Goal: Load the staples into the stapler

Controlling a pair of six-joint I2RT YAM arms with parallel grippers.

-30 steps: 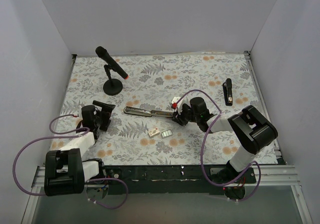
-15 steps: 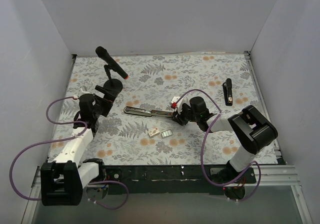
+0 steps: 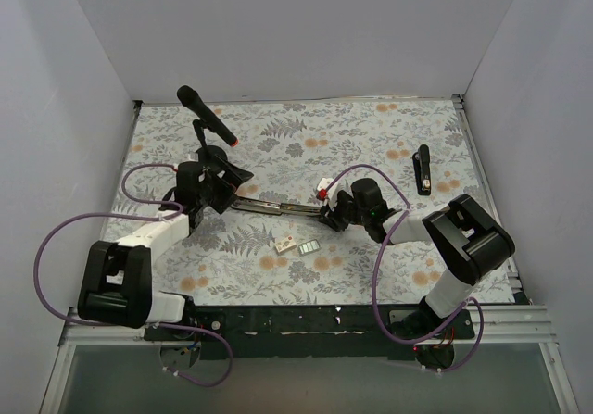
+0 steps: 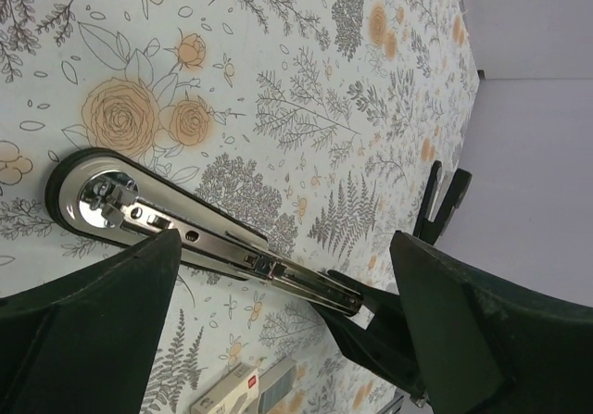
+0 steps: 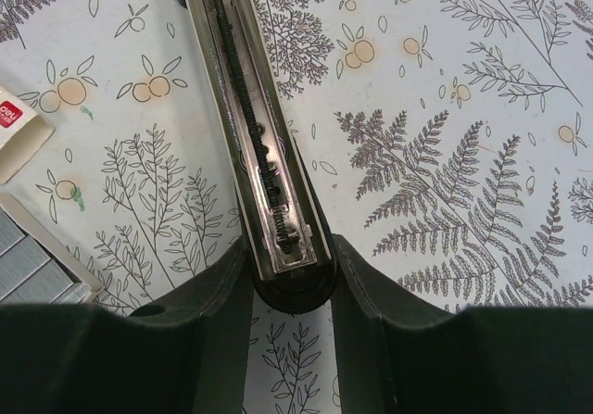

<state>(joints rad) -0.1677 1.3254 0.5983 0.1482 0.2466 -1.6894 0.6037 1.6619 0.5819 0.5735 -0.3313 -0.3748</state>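
One stapler (image 3: 278, 207) lies opened flat in the middle of the table (image 3: 371, 145), rail up; the right jaws pinch its right end. Staples (image 3: 309, 246) and their box (image 3: 285, 244) lie near it (untouched). Left jaws, spread wide, hover over its left end, near the microphone (image 3: 206, 118).

Clearance, your left gripper (image 3: 232, 186)
Microphone (image 3: 206, 116) just beyond it, stapler (image 3: 278, 207) beneath; cloth (image 3: 352, 131) lies free toward the back wall.

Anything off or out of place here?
Nothing spilled or damaged. The stapler lies splayed open, rail exposed, one end clamped between the right fingers; the staples lie beside their box.
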